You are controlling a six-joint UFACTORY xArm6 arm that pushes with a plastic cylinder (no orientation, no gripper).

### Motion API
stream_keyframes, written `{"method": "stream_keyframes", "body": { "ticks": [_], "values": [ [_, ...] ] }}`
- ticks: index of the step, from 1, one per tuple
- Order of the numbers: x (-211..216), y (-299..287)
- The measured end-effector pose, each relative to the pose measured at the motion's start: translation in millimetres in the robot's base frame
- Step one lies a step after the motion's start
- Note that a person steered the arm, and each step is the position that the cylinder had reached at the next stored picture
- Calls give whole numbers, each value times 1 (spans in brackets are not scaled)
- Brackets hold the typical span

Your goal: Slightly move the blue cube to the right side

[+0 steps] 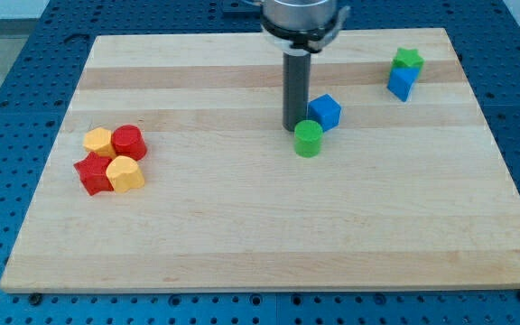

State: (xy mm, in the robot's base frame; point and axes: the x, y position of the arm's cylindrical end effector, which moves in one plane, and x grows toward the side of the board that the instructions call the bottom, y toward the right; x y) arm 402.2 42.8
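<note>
My tip [293, 125] is resting on the wooden board [242, 235] just left of the blue cube [325, 112], seemingly touching it though the contact is hard to judge; having no jaws, the rod is gripping nothing; a green cylinder [308, 139] is sitting just below both. Near the view's top right a green block [408, 60] is touching a second blue block [402, 83]; at the left two red [129, 142] [91, 173] and two yellow blocks [98, 141] [125, 173] are clustering together.
</note>
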Motion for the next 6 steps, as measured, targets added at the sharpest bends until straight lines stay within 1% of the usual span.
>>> {"method": "stream_keyframes", "body": {
  "ticks": [1,2,3,4,5,6],
  "values": [
    [-15,40],
    [-19,33],
    [-20,1],
    [-39,-1],
    [-48,19],
    [-42,61]
  ]
}}
